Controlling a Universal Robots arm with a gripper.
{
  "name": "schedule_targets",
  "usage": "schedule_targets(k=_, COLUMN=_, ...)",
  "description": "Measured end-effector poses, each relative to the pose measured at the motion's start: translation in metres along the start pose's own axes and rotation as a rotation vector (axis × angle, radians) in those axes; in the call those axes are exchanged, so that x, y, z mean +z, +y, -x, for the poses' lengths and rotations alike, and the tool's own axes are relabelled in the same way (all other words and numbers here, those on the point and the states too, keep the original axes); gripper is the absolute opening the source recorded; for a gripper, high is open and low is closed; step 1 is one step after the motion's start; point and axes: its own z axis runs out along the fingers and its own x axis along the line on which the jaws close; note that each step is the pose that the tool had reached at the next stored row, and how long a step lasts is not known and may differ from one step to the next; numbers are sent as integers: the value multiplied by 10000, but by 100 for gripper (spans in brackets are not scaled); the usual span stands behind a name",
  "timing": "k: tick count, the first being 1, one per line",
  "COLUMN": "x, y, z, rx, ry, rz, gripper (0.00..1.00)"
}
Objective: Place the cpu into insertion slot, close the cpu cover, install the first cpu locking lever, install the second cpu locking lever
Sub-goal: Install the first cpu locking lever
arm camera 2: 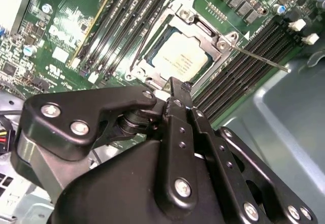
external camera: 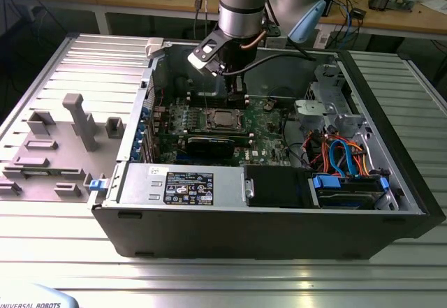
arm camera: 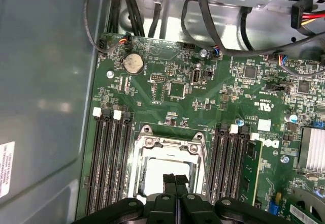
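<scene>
The cpu [arm camera 2: 180,56] lies flat in the insertion slot [external camera: 223,119], its silvery top showing. The cpu cover [arm camera 2: 203,31], a silvery frame, lies down around the chip with the top visible through its window. One thin locking lever [arm camera 2: 259,59] sticks out sideways from a corner of the socket, over the memory slots. My gripper [arm camera: 175,179] hangs just above the socket's edge with its black fingers pressed together and nothing between them. In the exterior view the gripper [external camera: 237,98] stands inside the open case, just behind the socket.
Memory slots [arm camera: 109,158] flank the socket on both sides. A long black card [external camera: 209,144] lies in front of it, then the power supply [external camera: 181,182]. Blue and orange cables [external camera: 342,154] fill the exterior view's right. Grey fixtures [external camera: 77,119] stand outside the case.
</scene>
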Motion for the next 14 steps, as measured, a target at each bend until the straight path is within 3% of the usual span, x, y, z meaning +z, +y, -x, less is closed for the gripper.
schedule_targets(k=4, x=-24, y=1, z=-1, rx=-334, ry=6, rz=1, gripper=11)
schedule_targets(k=14, x=-25, y=0, z=0, rx=-2731, ry=27, rz=-5, gripper=11)
